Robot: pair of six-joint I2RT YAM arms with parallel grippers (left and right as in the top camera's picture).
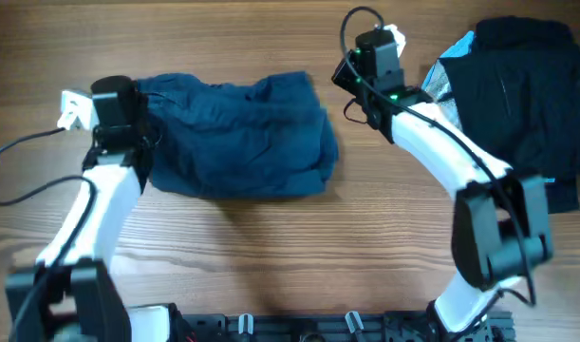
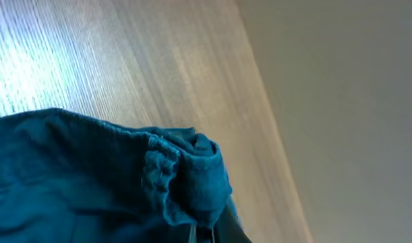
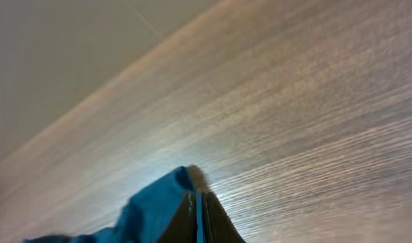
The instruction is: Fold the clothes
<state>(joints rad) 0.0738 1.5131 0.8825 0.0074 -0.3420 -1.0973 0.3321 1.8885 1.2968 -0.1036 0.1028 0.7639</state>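
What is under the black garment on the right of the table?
Along the left edge of the black garment, pale grey-blue fabric peeks out onto the wooden table. Whatever else lies beneath is covered.

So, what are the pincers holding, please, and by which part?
The left pincer holds the blue shorts by a bunched edge; the right pincer is empty.

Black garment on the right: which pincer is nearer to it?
Right. The right pincer is beside the blue shorts, at the end toward the black garment; the left pincer holds their far end.
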